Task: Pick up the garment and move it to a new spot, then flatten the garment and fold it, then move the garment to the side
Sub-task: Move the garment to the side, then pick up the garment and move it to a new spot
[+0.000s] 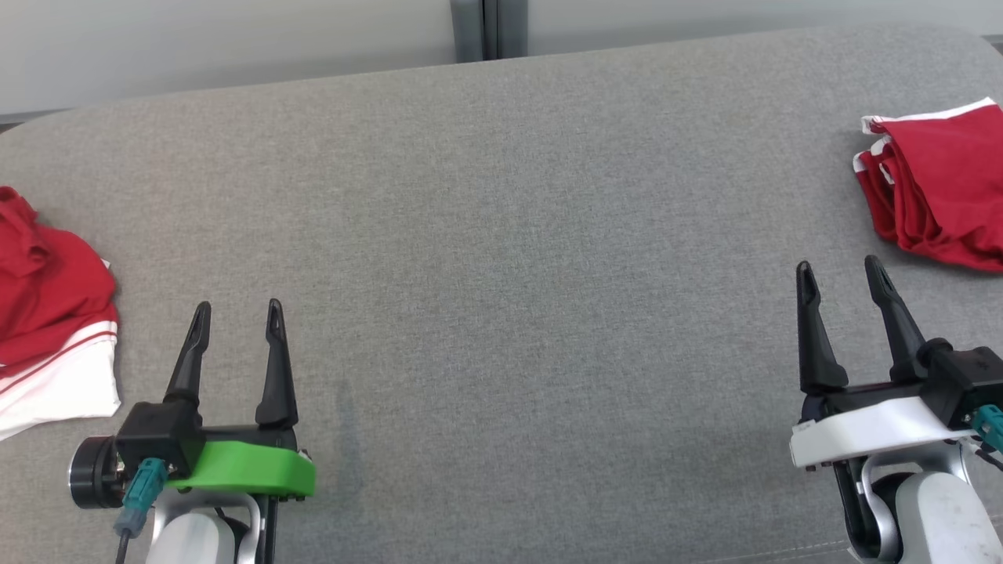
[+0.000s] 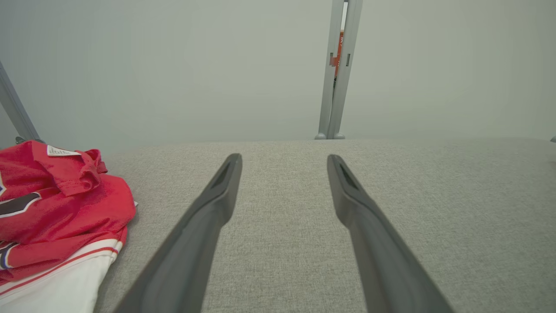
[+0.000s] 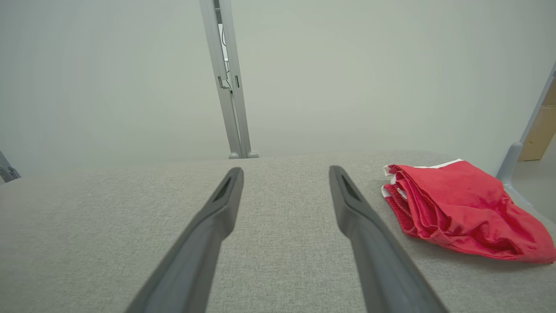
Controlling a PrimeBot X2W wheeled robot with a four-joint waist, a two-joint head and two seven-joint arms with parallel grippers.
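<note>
A crumpled red and white garment [image 1: 47, 321] lies at the left edge of the grey table [image 1: 501, 235]; the left wrist view shows it [image 2: 56, 217] to the left of my fingers, with a label and dark lettering. A second red garment with white trim [image 1: 940, 188] lies folded at the far right, also in the right wrist view [image 3: 460, 208]. My left gripper [image 1: 235, 313] hovers open and empty just right of the crumpled garment. Open and empty too, my right gripper [image 1: 842, 270] stands below and left of the folded one.
The grey fabric table stretches wide between the two grippers. A pale wall with a grey vertical post [image 1: 478, 27] runs behind the far edge. A wooden panel [image 3: 541, 130] shows past the table's right end.
</note>
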